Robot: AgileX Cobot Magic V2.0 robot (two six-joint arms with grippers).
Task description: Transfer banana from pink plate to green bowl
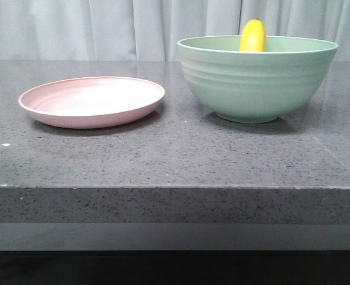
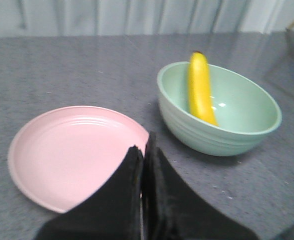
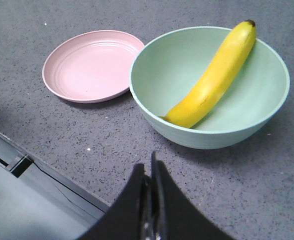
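The banana [image 1: 252, 36] leans inside the green bowl [image 1: 255, 80] at the table's right, its tip above the rim; it also shows in the left wrist view [image 2: 200, 90] and the right wrist view [image 3: 214, 76]. The pink plate [image 1: 91, 101] lies empty to the bowl's left. My left gripper [image 2: 143, 150] is shut and empty, held over the near rim of the plate [image 2: 62, 155], beside the bowl [image 2: 226, 135]. My right gripper [image 3: 149, 170] is shut and empty, held above the table short of the bowl [image 3: 186, 65]. Neither gripper shows in the front view.
The dark speckled stone table [image 1: 175, 154] has its front edge close to the camera. Pale curtains [image 1: 103, 27] hang behind. In the right wrist view the table's edge [image 3: 42, 170] and a grey floor lie beside my right gripper.
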